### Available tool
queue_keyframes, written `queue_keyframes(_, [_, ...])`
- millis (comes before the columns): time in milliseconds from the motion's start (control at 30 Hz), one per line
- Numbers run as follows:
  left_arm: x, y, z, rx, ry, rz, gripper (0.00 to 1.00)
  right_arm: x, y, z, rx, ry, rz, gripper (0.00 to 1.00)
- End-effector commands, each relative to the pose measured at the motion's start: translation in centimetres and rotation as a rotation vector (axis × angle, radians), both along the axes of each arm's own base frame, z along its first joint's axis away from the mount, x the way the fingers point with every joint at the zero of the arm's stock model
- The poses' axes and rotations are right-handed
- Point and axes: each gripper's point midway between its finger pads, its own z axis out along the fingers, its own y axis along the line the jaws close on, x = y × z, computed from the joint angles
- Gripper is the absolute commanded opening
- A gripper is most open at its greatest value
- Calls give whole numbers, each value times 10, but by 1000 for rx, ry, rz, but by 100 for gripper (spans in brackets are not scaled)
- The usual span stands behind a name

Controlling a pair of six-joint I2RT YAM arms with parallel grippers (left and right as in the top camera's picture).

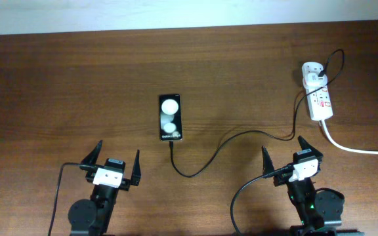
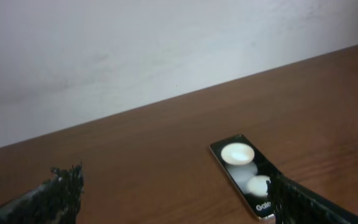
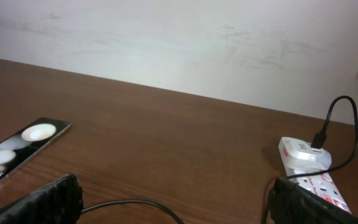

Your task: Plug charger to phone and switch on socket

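The black phone lies face up mid-table, with two white spots; it also shows in the left wrist view and the right wrist view. The thin black charger cable runs from the phone's near end, where its tip lies, across to the white adapter on the socket; it also shows in the right wrist view. The socket appears at the right of the right wrist view. My left gripper is open and empty, near of the phone. My right gripper is open and empty, near of the socket.
A thick white cord leaves the socket toward the right edge. A white wall stands behind the table's far edge. Thicker black arm cables loop near the arm bases.
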Motion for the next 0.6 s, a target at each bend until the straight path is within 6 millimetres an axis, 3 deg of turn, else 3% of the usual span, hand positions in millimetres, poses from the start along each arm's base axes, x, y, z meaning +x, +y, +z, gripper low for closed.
queue_keyframes(0, [-4, 3, -7, 17, 14, 15, 99, -1, 2, -2, 7, 4, 11, 99])
queue_keyframes(567, [-6, 7, -10, 18, 22, 36, 99, -1, 2, -2, 7, 4, 11, 99])
